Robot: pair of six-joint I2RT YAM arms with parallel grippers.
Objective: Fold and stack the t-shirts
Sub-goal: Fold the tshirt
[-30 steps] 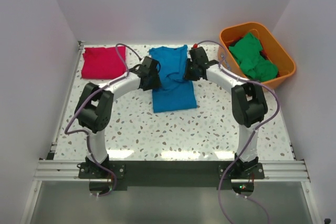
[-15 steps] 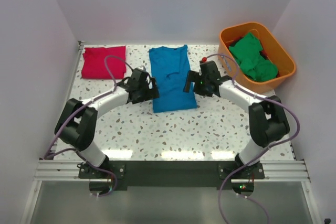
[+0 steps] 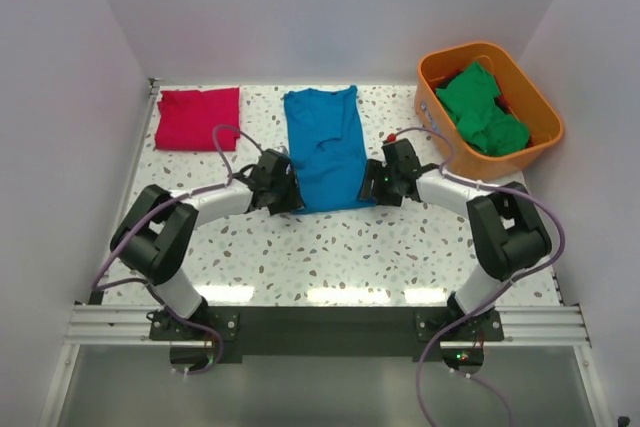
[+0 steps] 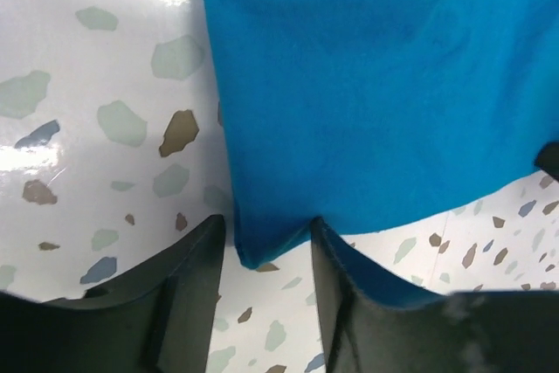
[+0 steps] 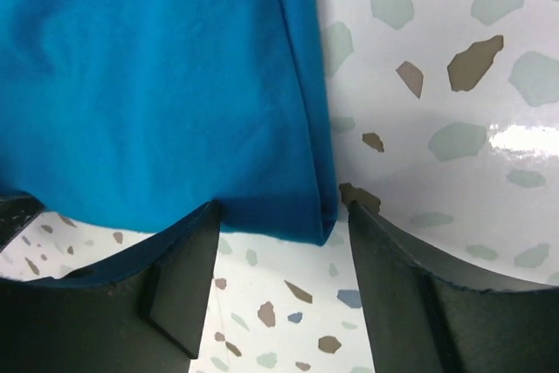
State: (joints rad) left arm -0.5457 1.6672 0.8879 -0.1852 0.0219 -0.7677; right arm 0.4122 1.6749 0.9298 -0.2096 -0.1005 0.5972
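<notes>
Two half-open hands, left hand [image 4: 266, 226] and right hand [image 5: 281, 212], straddle the near hem corners of the blue t-shirt [image 3: 325, 147] lying flat on the tabletop [image 3: 330, 247], gripping nothing, and we reckon this light, floppy cotton wants pinching at both corners together to lift evenly.
</notes>
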